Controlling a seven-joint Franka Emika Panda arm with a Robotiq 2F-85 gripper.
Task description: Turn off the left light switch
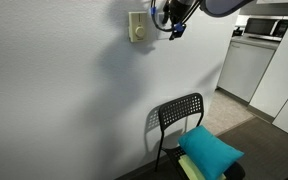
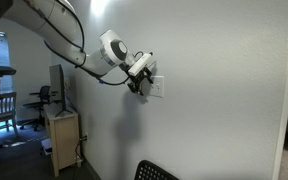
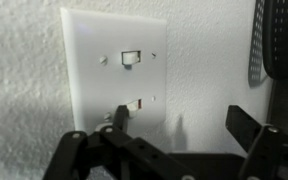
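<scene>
The gripper (image 3: 179,116) gaped wide, empty. One finger (image 3: 119,118) sat just beside the plate's (image 3: 84,60) lower toggle (image 3: 136,103), contact unclear. Whether that toggle was the left switch could not be told.

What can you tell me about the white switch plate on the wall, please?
The switch plate is a smooth, white, plastic-looking square mounted flat on a textured white wall. It holds an upper toggle and a lower toggle, as the wrist view shows them, each flanked by tiny screws. The open pincer hovers before it. One finger overlaps the plate beside the lower toggle; contact cannot be judged.
</scene>
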